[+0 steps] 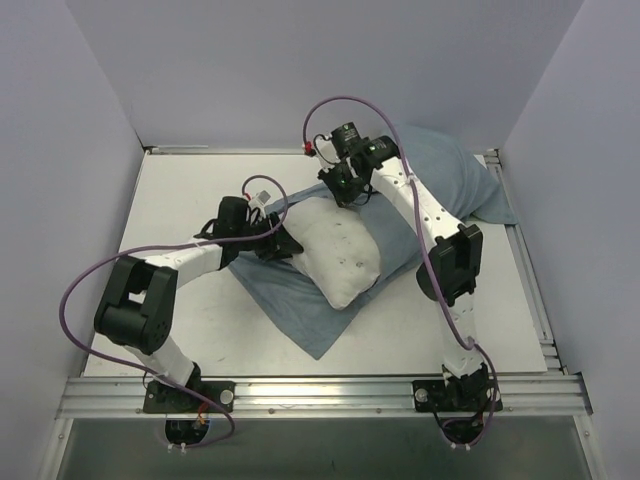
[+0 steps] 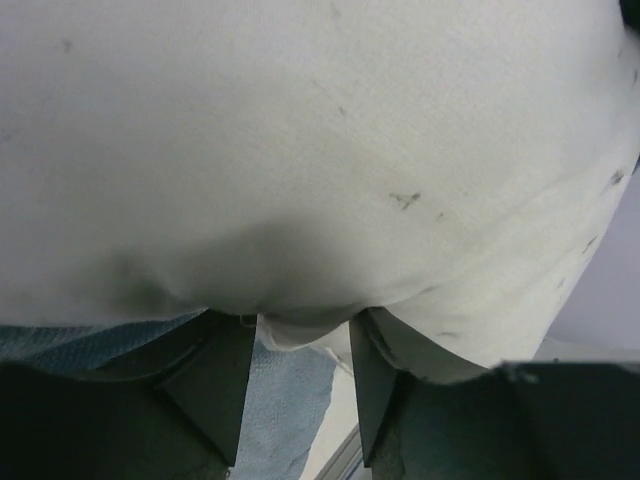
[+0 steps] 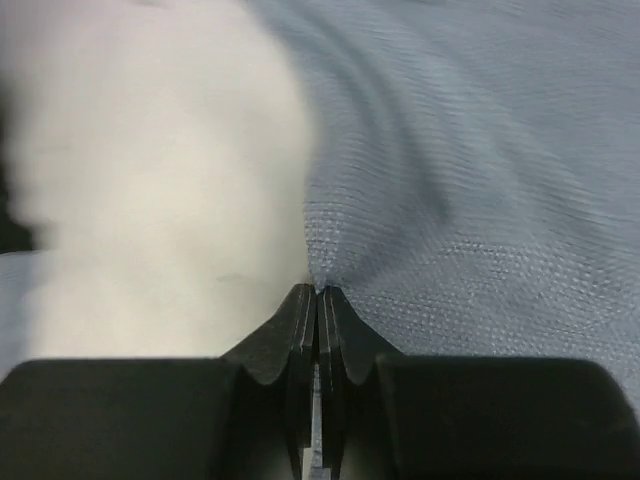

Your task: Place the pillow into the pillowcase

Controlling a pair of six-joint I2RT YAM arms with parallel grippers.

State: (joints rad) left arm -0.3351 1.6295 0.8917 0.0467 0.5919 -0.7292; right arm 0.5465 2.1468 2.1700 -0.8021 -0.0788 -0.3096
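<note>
- Top external: fixed, high above and behind the arm bases. It faces down and forward over the whole tabletop. Farthest and widest view, with the pillow and pillowcase mid-frame.
- Left wrist: mounted on the left arm, looking out along the left fingers. Very near; the pillow fills almost the whole frame, with a strip of pillowcase below.
- Right wrist: mounted on the right arm, looking out along the right fingers. Very near and in soft focus; pillow at left, pillowcase at right.
- Shared: all three views take in the pillow and pillowcase; only the top view takes in both arms.
</note>
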